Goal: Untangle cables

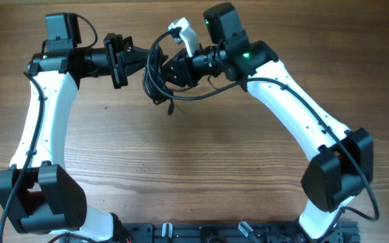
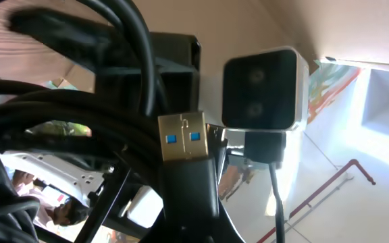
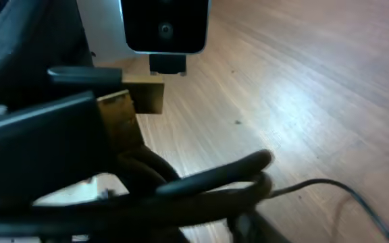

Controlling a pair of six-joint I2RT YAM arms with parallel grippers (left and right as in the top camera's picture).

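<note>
The cables [image 1: 156, 74] are a black bundle of loops held above the table at the far middle, between both grippers. My left gripper [image 1: 140, 65] is shut on the bundle from the left. In the left wrist view a metal USB plug with blue inside [image 2: 184, 135] sticks up from my jaws, with thick black loops [image 2: 59, 115] beside it. My right gripper [image 1: 169, 71] is closing on the bundle from the right. In the right wrist view the loops [image 3: 208, 185] cross my jaws, with a metal plug [image 3: 121, 111] to the left. My fingertips are hidden by cable.
A white plug-like piece [image 1: 183, 34] sticks up just behind the right gripper. A thin cord [image 1: 201, 94] trails from the bundle toward the right arm and shows in the right wrist view [image 3: 329, 183]. The wooden table [image 1: 201, 155] lies below.
</note>
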